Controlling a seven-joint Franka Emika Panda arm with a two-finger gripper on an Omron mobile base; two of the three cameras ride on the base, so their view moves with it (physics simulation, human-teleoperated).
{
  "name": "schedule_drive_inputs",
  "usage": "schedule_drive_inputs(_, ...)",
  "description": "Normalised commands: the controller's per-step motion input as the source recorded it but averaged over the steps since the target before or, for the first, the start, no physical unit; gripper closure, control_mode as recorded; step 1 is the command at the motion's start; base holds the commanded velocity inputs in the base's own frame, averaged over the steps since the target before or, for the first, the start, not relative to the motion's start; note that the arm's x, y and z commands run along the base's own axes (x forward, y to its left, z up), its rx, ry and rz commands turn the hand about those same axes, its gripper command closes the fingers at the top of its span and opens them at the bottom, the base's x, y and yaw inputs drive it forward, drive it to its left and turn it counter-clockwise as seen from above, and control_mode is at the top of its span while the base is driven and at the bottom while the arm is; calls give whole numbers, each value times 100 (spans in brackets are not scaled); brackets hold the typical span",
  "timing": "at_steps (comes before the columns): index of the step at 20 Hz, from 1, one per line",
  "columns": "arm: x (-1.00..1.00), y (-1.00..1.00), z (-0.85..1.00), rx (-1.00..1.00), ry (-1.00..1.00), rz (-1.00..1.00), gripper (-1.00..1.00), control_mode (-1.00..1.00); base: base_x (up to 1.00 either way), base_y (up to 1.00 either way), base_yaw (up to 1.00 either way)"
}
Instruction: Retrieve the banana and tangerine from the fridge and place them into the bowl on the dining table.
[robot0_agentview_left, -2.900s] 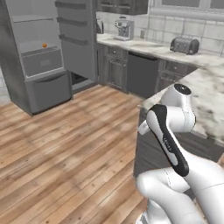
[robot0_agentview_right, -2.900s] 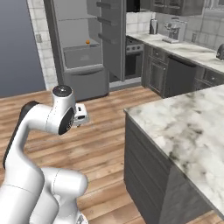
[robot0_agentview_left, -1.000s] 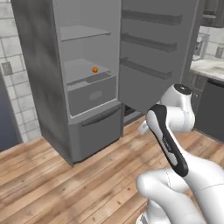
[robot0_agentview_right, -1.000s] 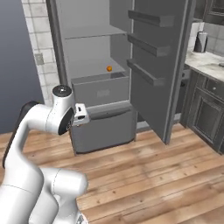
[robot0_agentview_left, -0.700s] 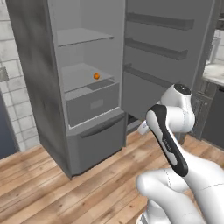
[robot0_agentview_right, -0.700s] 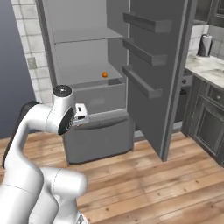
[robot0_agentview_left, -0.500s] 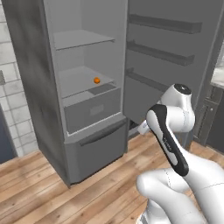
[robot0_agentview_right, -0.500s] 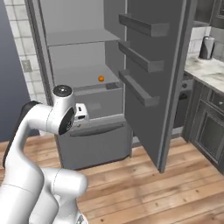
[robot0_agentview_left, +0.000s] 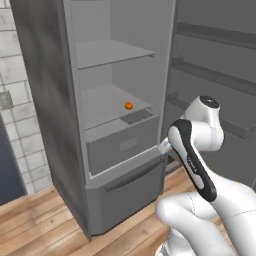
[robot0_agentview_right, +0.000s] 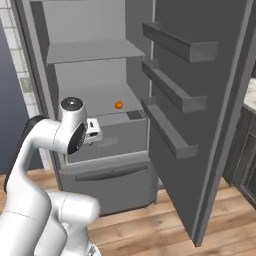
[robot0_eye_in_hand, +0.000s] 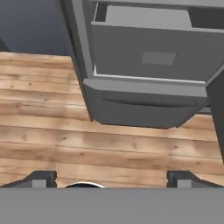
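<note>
**Robot faces open fridge, fruit within sight**

The tangerine (robot0_agentview_left: 128, 105) sits on a middle shelf of the open fridge (robot0_agentview_left: 60, 100). The tool (robot0_eye_in_hand: 111, 177), jaws spread wide and empty, should rise level with that shelf before reaching in. The hand view shows the lower drawer and wooden floor.

The fridge (robot0_agentview_right: 90, 50) stands open, its door (robot0_agentview_right: 210, 100) swung out to its right with three shelf bins; the tangerine (robot0_agentview_right: 118, 105) sits on the fridge's lower inner shelf, just above the drawer (robot0_agentview_right: 115, 137); wooden floor (robot0_agentview_right: 150, 230) lies below the fridge.
</note>
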Motion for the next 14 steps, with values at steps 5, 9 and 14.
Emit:
schedule_drive_inputs(5,0,0,0,0,0,0,-100,100,94,-1,17)
schedule_drive_inputs(9,0,0,0,0,0,0,-100,100,74,-10,15)
schedule_drive_inputs(14,0,0,0,0,0,0,-100,100,50,-18,19)
